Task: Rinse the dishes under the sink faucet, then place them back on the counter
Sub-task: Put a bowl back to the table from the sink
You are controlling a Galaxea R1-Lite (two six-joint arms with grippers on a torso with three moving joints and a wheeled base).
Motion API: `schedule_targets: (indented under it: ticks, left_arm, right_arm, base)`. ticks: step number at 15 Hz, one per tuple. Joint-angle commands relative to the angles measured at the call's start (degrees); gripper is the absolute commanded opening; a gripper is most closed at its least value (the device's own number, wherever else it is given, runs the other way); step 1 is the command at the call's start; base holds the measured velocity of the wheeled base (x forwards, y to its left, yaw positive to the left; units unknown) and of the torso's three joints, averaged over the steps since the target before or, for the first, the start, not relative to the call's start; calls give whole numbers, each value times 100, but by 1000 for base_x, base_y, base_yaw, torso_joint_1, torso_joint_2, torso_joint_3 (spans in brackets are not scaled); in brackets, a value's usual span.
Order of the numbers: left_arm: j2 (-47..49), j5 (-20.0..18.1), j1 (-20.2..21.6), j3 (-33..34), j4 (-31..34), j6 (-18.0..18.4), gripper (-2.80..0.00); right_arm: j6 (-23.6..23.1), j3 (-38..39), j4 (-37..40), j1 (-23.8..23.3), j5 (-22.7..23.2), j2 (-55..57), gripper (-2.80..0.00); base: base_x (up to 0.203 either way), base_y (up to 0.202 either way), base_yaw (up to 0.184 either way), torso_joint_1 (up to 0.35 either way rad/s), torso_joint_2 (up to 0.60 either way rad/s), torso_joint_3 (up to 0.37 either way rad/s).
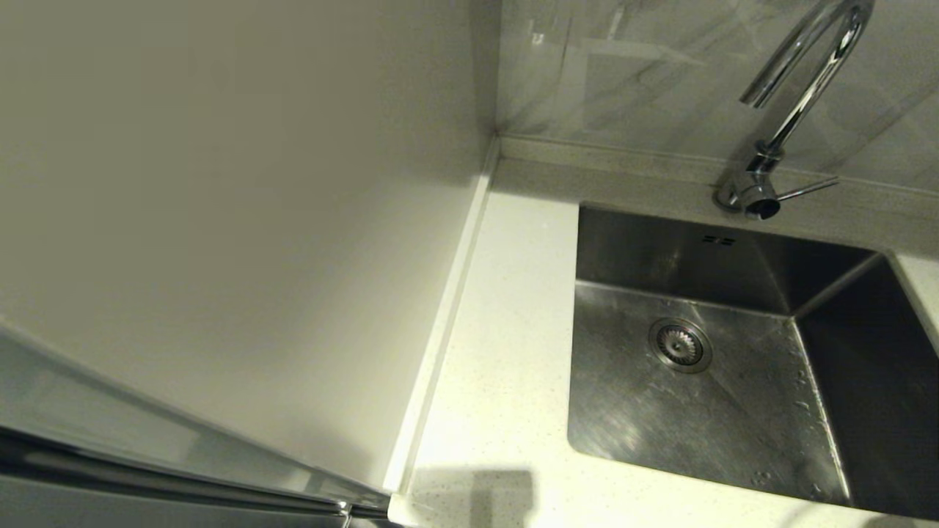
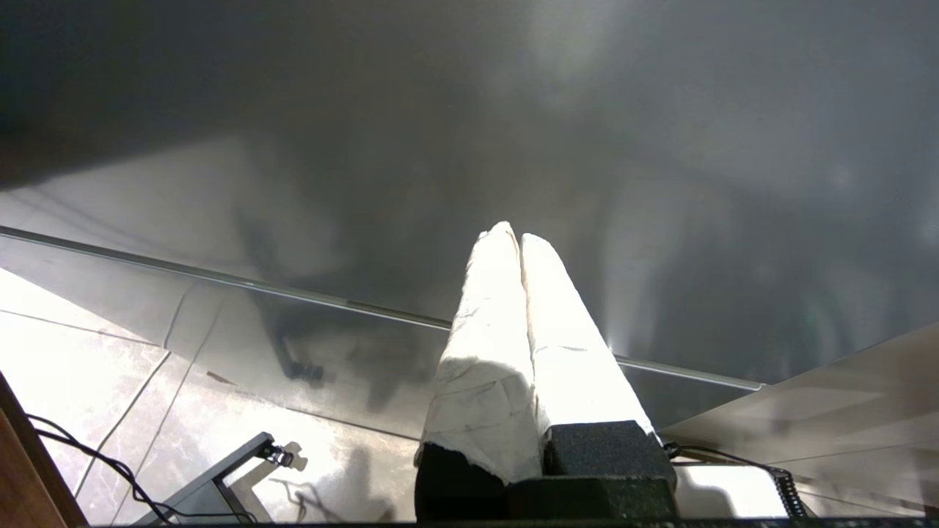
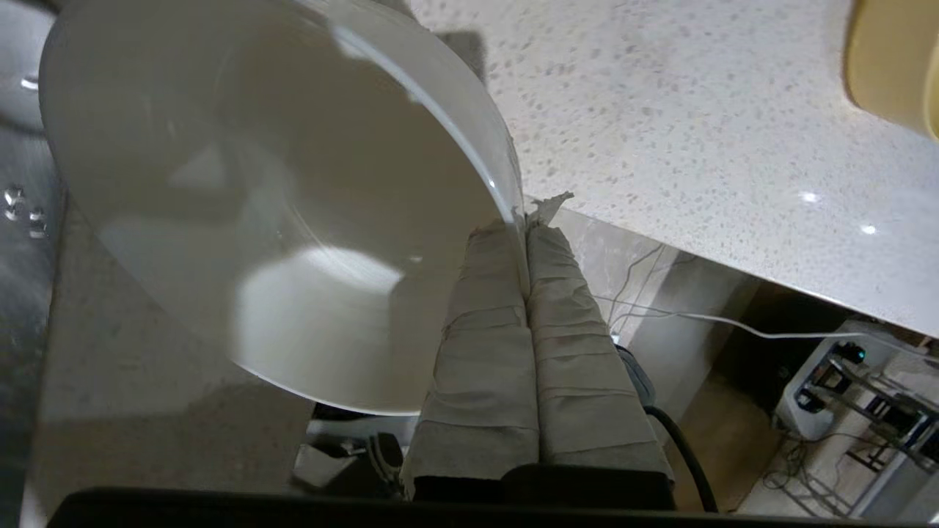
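Note:
My right gripper (image 3: 522, 231) is shut on the rim of a white bowl (image 3: 257, 205), which it holds tilted above the front edge of the speckled counter (image 3: 660, 125). A wet strip of the steel sink (image 3: 16, 205) shows just beyond the bowl. The edge of another pale bowl (image 3: 895, 66) rests on the counter to the side. In the head view the sink (image 1: 733, 411) is empty and the chrome faucet (image 1: 799, 95) arches over its back edge; no water runs and neither gripper shows. My left gripper (image 2: 513, 236) is shut and empty, parked low.
The faucet's thin lever (image 1: 807, 189) sticks out sideways at its base. A beige wall panel (image 1: 242, 220) bounds the counter strip (image 1: 506, 352) left of the sink. Cables and gear (image 3: 843, 367) lie on the floor below the counter edge.

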Motion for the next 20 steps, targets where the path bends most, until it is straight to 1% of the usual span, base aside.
schedule_targets:
  ticks: [1, 3, 7, 10, 12, 19, 20]
  left_arm:
    - [-18, 3, 1, 0, -2, -4, -280]
    - [-24, 3, 2, 0, -2, 1, -280]
    - [-18, 3, 5, 0, -2, -4, -280]
    - [-18, 3, -2, 0, -2, -3, -280]
    - [-20, 3, -4, 0, -2, -4, -280]
    - [-19, 4, 1, 0, -2, 3, -280]
    - [-18, 3, -4, 0, -2, 3, -280]
  right_arm:
    - [-80, -53, 6, 1, 120, 164, -280]
    - [-176, -159, -104, 1, 328, 218, -280]
    - [-565, 162, -905, -4, 323, 165, -280]
    - [-714, 160, -958, -4, 326, 194, -280]
    - [-976, 166, -958, -8, 335, 194, -280]
    - [-962, 107, -958, -8, 343, 397, -280]
    - [-962, 107, -966, -8, 343, 405, 0]
  base:
    - [0, 0, 0, 0, 0, 0]
    - [0, 0, 0, 0, 0, 0]
    - [0, 0, 0, 0, 0, 0]
    - [0, 0, 0, 0, 0, 0]
    - [0, 0, 0, 0, 0, 0]
    - [0, 0, 0, 0, 0, 0]
    - [0, 0, 0, 0, 0, 0]
